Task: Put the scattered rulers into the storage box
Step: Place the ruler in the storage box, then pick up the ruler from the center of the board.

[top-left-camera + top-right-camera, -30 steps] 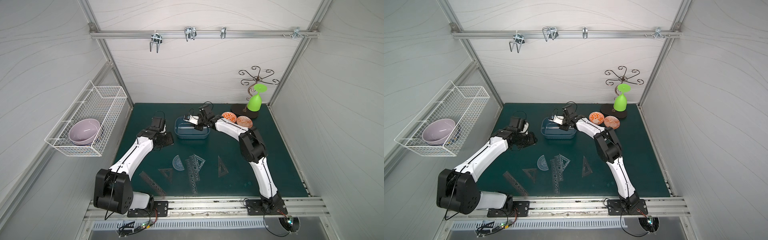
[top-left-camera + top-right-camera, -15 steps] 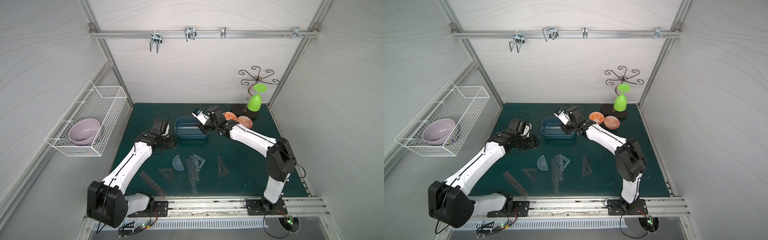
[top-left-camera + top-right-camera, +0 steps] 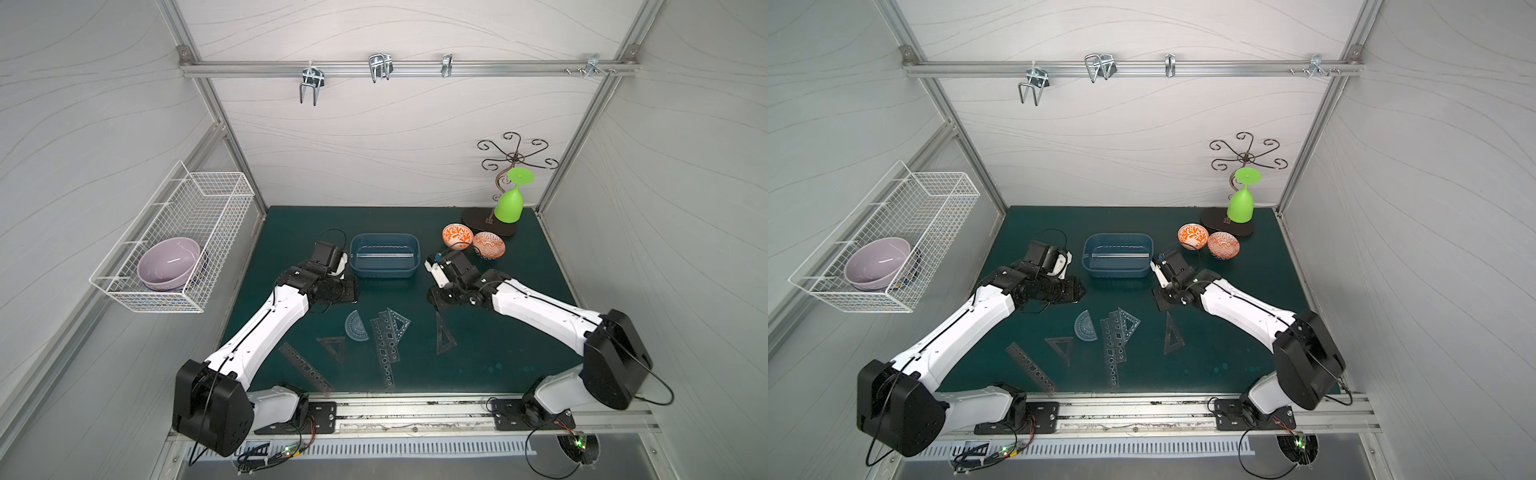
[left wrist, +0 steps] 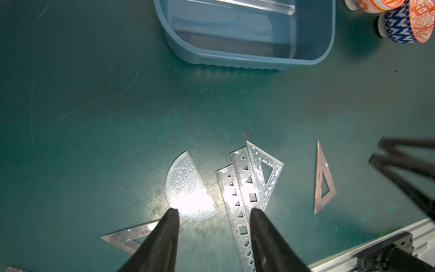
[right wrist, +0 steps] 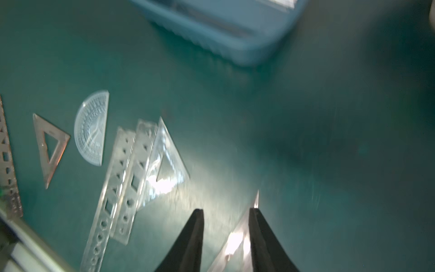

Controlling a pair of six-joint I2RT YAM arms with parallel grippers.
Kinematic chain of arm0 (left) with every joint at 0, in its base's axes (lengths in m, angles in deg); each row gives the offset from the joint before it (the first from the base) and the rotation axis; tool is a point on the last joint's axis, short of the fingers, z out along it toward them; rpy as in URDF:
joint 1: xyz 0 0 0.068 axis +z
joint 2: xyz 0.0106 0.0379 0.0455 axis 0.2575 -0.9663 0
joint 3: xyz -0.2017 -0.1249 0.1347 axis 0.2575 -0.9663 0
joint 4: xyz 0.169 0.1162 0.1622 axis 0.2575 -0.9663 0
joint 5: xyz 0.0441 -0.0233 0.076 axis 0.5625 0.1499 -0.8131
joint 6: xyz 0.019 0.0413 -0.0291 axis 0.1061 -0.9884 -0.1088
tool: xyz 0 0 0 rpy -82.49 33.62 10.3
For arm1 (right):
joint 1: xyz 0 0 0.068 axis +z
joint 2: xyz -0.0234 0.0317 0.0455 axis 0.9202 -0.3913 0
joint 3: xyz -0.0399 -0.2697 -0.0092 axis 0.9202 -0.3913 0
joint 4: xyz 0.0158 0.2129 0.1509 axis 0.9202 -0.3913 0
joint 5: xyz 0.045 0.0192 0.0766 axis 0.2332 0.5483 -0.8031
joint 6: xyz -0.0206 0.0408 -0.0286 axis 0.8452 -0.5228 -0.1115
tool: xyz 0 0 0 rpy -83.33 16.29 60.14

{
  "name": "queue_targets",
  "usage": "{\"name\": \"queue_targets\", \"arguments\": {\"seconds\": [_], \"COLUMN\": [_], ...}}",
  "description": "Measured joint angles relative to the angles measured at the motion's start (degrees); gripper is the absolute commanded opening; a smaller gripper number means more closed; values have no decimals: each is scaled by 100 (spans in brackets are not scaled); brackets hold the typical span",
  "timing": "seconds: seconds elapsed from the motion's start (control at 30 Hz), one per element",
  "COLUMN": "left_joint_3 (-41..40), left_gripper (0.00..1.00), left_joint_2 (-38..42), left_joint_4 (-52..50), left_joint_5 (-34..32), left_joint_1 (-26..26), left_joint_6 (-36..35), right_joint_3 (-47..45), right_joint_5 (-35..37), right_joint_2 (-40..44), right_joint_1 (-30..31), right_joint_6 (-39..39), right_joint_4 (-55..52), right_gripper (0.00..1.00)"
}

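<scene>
Dark green matting (image 3: 498,332) covers the tabletop inside a pale-walled booth, and two white-and-black robot arms reach over it from a rail at the near edge. The left gripper (image 4: 214,212) has its two black fingers spread apart with nothing between them; below it on the mat lies a bluish clear semicircular protractor (image 4: 186,188). The right gripper (image 5: 226,210) is likewise parted and empty in a blurred wrist view, with the tip of a slim smoky triangular set square (image 3: 444,338) showing just beside one finger; whether they touch cannot be told. Between the two grippers, on the mat, lie two clear stencil rulers with cut-out shapes (image 4: 235,205) side by side, overlapping a clear triangular set square (image 4: 266,174). Nearer the rail, to the left of the protractor, sit a smoky open-centred triangle (image 3: 332,345) and a long smoky stencil ruler (image 3: 305,368) lying at a slant. Beyond the grippers, toward the back wall, stands the shallow blue-grey plastic storage box (image 3: 384,272) with rounded corners; one clear straight ruler (image 3: 384,252) lies inside it along its length. To the right of the box are two orange-patterned bowls (image 3: 457,236) touching each other, and behind them a bright green goblet (image 3: 510,203) hangs upside down on a scrolled dark metal stand (image 3: 515,158). A white wire basket (image 3: 187,232) fixed to the left wall holds a lilac bowl (image 3: 170,262).
</scene>
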Motion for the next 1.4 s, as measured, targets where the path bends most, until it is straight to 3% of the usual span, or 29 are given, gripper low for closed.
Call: {"name": "queue_targets", "arguments": {"seconds": [0.27,0.6,1.0,1.4], "left_joint_3": [-2,-37,-52,-52], "left_gripper": [55,56,57,57], "left_joint_2": [-157,-160,-177,-199], "left_joint_4": [7,7,7,7], "left_joint_5": [-11,-61,-63,-63], "left_joint_1": [0,0,0,0], "left_joint_6": [-35,-37,-35,-35], "right_joint_3": [-1025,-957,-686,-507], "right_joint_5": [76,205,275,273], "right_joint_2": [481,46,-573,-988], "right_joint_1": [400,833,857,857], "right_joint_6": [-1049,-1832,-2142,-2166], "right_joint_4": [-345,-446,-457,-358], "right_gripper": [47,46,39,37]}}
